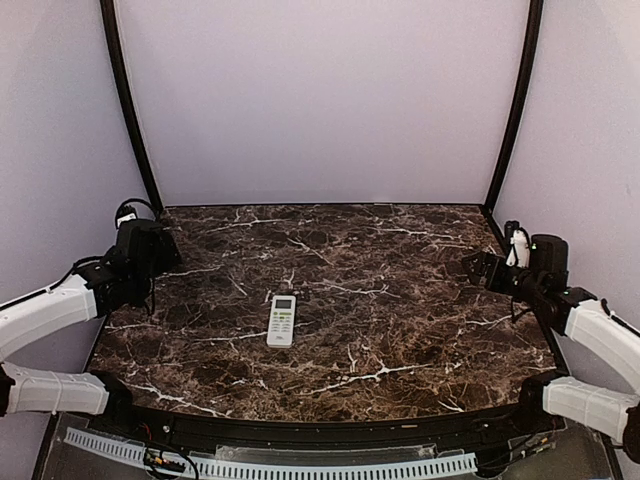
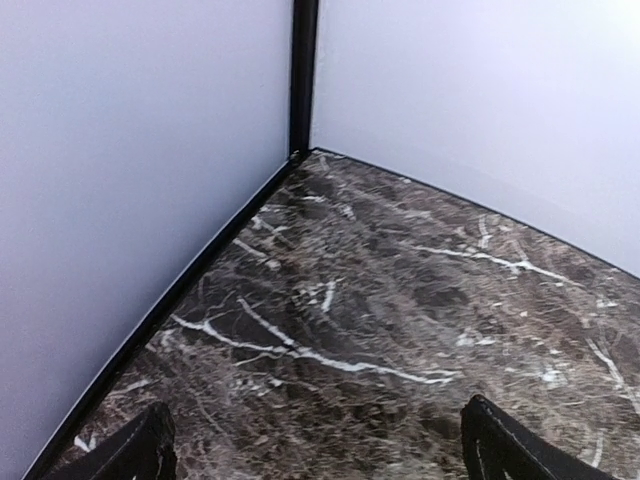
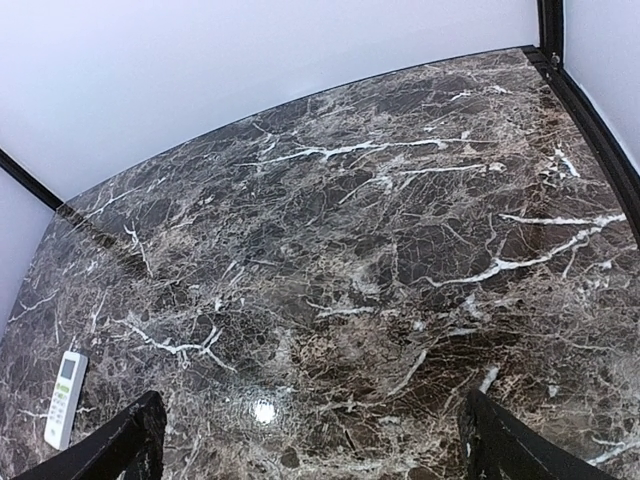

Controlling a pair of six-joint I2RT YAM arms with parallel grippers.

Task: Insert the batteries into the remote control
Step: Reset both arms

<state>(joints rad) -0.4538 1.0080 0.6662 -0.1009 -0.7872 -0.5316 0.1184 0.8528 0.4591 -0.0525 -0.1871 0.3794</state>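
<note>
The white remote control (image 1: 282,320) lies face up near the middle of the dark marble table, its pale display toward the back. It also shows at the lower left of the right wrist view (image 3: 64,398). No blue batteries show in any view. My left gripper (image 1: 160,250) hovers at the table's left edge, open and empty; its fingertips (image 2: 140,450) stand wide apart over bare marble. My right gripper (image 1: 478,268) hovers at the right edge, open and empty, fingertips (image 3: 500,440) wide apart, pointing toward the table's middle. Both are far from the remote.
The marble tabletop (image 1: 380,300) is enclosed by pale walls on three sides with black corner posts (image 1: 130,110). A black wall seam (image 2: 180,290) runs along the left edge. A bright light reflection (image 3: 263,410) shines on the marble.
</note>
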